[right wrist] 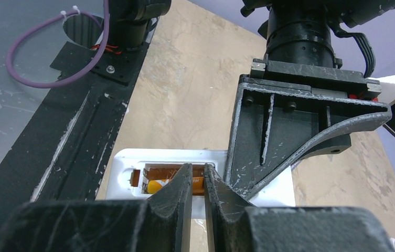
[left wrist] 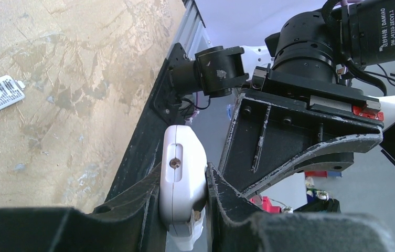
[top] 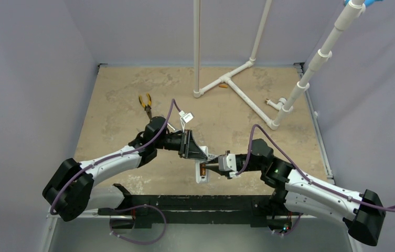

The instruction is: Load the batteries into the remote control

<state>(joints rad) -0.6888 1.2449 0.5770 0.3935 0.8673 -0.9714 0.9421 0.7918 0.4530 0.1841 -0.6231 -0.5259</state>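
Left end effector (left wrist: 183,202) clamps remote control (left wrist: 182,157) — right end effector (right wrist: 198,176) at batteries (right wrist: 158,173).

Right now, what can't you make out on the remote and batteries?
Right wrist: whether the right gripper pinches the batteries; its fingers cover the contact.
Right wrist: the remote's far end, behind the left gripper.
Top external: battery polarity, too small.
Left wrist: batteries, on the remote's side turned away.

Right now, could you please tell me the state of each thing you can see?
Left gripper: shut on the remote.
Remote: held, battery recess uncovered.
Battery: lying in the recess.
Right gripper: nearly closed, tips at the battery; grip unclear.
Pliers: lying on the table, away from both arms.
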